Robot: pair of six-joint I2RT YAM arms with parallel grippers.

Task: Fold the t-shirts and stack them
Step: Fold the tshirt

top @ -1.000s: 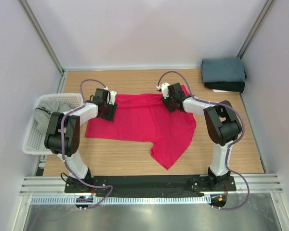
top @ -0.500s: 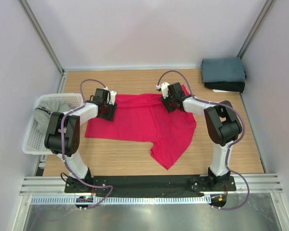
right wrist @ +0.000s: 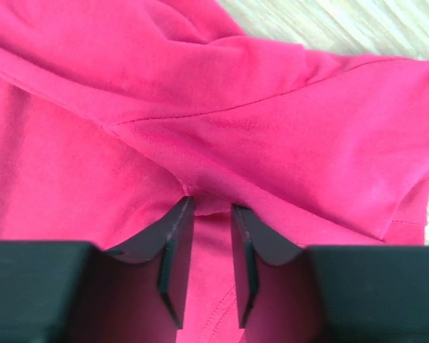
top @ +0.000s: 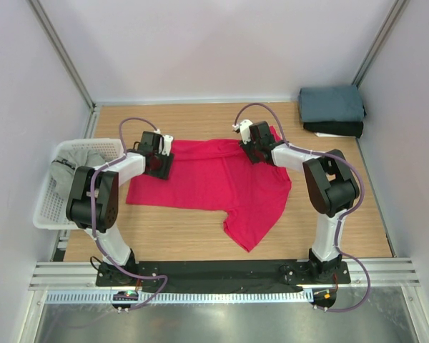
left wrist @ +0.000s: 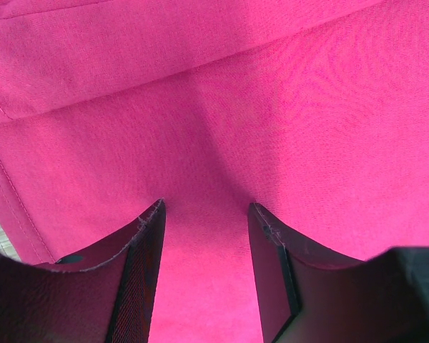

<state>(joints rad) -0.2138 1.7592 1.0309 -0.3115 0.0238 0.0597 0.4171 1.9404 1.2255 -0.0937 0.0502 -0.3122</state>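
The crimson-red t-shirt (top: pixel 214 182) is lying spread over the middle of the wooden table (top: pixel 179 236), its lower right corner trailing toward the bottom of the top view. The left gripper (left wrist: pixel 206 207) is pressing down on the shirt's upper left part, its fingers (left wrist: pixel 139 271) standing apart with flat red cloth showing between them. The right gripper (right wrist: pixel 211 204) is sitting at the shirt's upper right, its jaws drawn close and pinching a small pucker of red cloth at their tips. In the upper right corner a folded slate-blue t-shirt (top: pixel 331 103) is resting on a black t-shirt (top: pixel 334 129). At the left edge a light grey t-shirt (top: pixel 71 168) is lying crumpled in the white mesh basket (top: pixel 46 214).
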